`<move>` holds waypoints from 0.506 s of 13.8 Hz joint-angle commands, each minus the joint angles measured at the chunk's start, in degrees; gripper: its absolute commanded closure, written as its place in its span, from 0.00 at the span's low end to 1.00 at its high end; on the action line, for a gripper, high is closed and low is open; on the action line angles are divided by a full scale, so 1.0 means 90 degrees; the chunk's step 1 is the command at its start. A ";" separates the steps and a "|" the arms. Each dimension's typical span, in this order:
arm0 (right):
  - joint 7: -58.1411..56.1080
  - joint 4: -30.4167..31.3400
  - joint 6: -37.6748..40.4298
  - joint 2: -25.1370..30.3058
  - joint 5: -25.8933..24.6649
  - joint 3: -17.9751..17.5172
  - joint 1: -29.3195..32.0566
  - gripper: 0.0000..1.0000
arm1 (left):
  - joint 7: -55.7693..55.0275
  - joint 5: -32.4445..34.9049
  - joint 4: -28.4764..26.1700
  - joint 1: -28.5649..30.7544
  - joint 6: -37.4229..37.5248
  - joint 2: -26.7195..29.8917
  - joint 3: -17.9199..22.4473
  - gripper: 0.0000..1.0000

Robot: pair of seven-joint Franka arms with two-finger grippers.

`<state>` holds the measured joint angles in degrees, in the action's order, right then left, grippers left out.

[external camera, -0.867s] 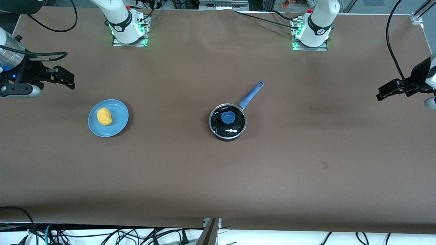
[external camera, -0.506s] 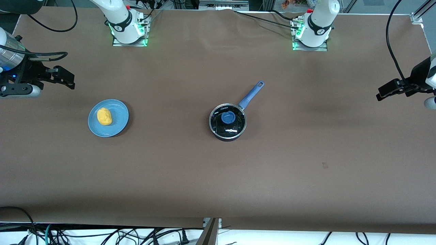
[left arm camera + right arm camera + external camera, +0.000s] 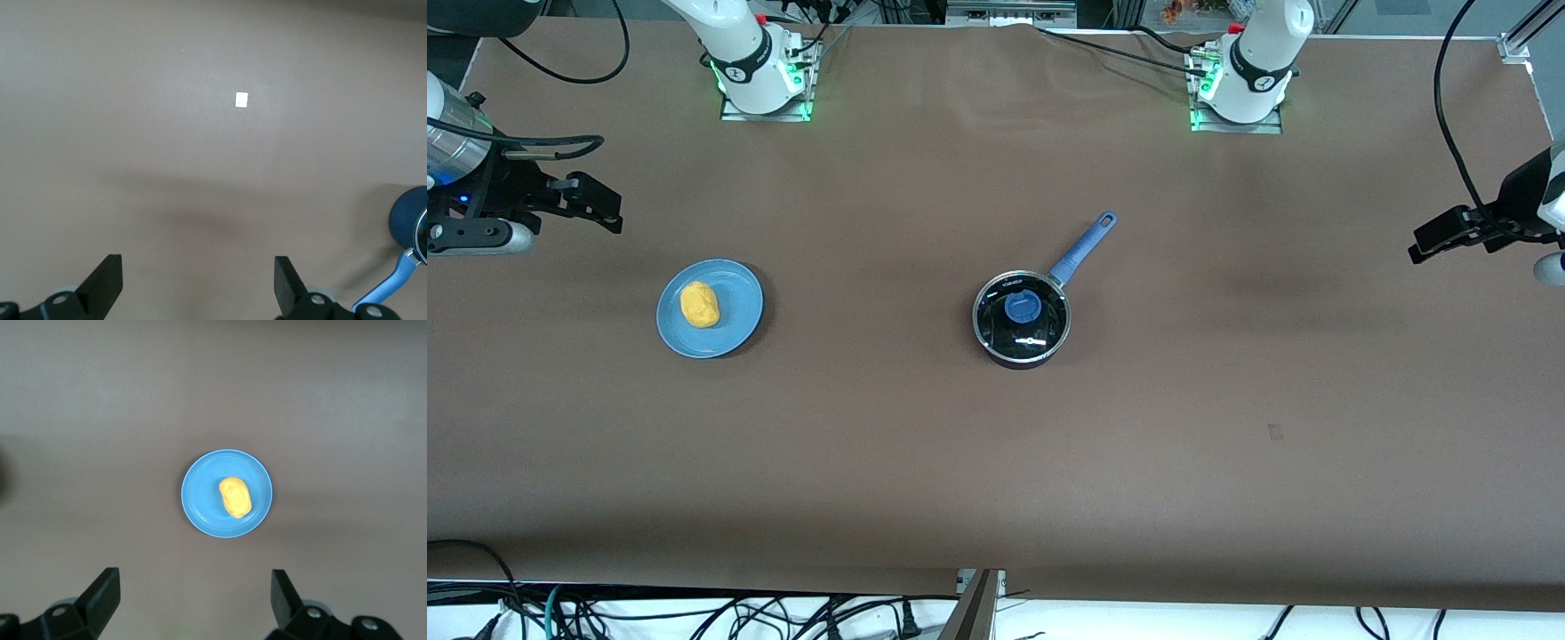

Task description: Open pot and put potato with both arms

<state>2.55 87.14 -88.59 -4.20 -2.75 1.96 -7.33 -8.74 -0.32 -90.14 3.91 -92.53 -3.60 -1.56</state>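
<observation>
While both arms' jaws gape wide and empty, writing on the pot [image 3: 1021, 318] lid stays illegible.

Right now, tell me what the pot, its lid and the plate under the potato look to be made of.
Pot: dark body with a bright rim, probably coated metal; its handle is matte blue, maybe plastic or silicone.
Lid: likely glass, since it mirrors the lights, with a blue knob.
Plate: smooth, evenly blue, ceramic or plastic; hard to tell.
Potato: uniformly yellow-orange, possibly a toy.

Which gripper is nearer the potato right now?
Right. The right gripper hangs open, empty, high above the table; the left gripper waits open at the left arm's end.
</observation>
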 commanded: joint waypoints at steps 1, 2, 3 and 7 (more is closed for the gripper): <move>0.0097 -0.0190 0.0068 -0.0080 0.0072 -0.0013 0.0033 0.00 | 0.0033 -0.0209 -0.0072 0.0045 0.0037 0.0116 -0.0002 0.00; 0.0097 -0.0190 0.0078 -0.0080 0.0062 -0.0013 0.0033 0.00 | 0.0033 -0.0219 -0.0072 0.0045 0.0027 0.0116 -0.0002 0.00; 0.0097 -0.0190 0.0068 -0.0080 0.0062 -0.0003 0.0013 0.00 | 0.0033 -0.0209 -0.0072 0.0045 0.0007 0.0107 0.0008 0.00; 0.0097 -0.0190 0.0068 -0.0080 0.0062 -0.0013 0.0004 0.00 | -0.0006 -0.0219 -0.0082 0.0045 0.0007 0.0107 -0.0002 0.00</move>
<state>2.56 87.14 -88.59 -4.20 -2.75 1.96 -7.29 -8.74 -0.32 -90.14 3.91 -92.53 -3.60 -1.56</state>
